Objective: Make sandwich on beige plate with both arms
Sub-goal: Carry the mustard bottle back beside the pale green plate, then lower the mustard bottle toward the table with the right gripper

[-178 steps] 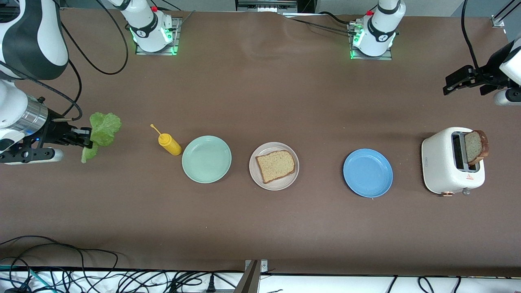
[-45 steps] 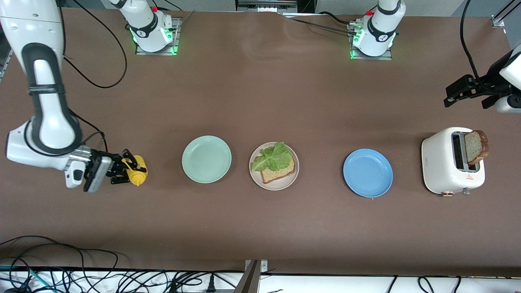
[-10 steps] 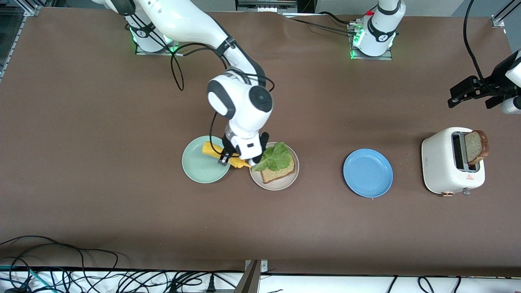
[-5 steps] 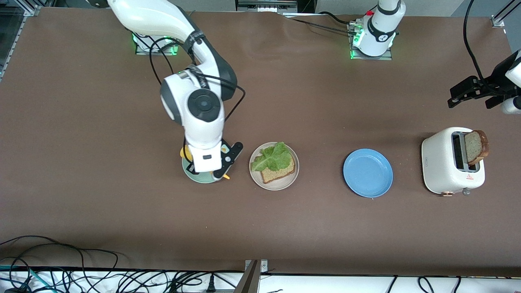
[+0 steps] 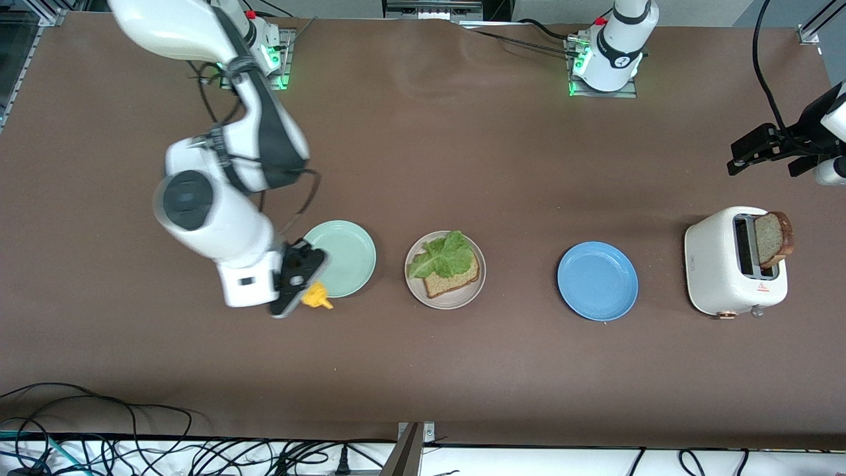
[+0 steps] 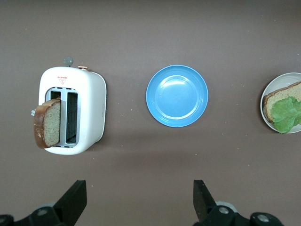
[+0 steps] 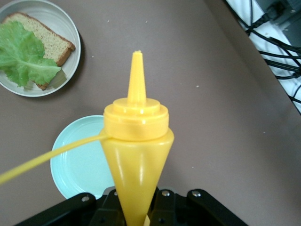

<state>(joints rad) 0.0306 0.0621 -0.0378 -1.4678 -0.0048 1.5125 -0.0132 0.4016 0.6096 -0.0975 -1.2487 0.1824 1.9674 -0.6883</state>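
On the table: you have three plates in a row, a mint-green plate (image 5: 344, 254), a beige plate (image 5: 446, 297) and a blue plate (image 5: 597, 281).
Beige plate: it sits in the middle, between the other two plates.
Sandwich so far: one slice of brown bread (image 5: 453, 281) lies on the beige plate, with a green lettuce leaf (image 5: 441, 256) on top of it.
Second slice (image 5: 772, 238): it stands up in a slot of the white toaster (image 5: 717, 264), at the left arm's end of the table.
Right gripper (image 5: 305, 291): your fingers are squeezed tight on a yellow squeeze bottle (image 7: 136, 160).
Where it is: you hold the bottle up over the table, at the edge of the mint-green plate that is closer to the right arm's end.
Bottle: it is yellow with a pointy tip (image 7: 136, 77), and a thin yellow strap (image 7: 47, 157) hangs from its cap.
Right wrist view: past the bottle you can see the mint-green plate and the beige plate with the bread and the leaf.
Left gripper (image 5: 760, 149): your fingers (image 6: 71, 200) are spread wide and hold nothing.
Where it waits: the left arm waits in the air at its own end of the table, near the toaster.
Left wrist view: you look down on the toaster, the blue plate and a bit of the beige plate.
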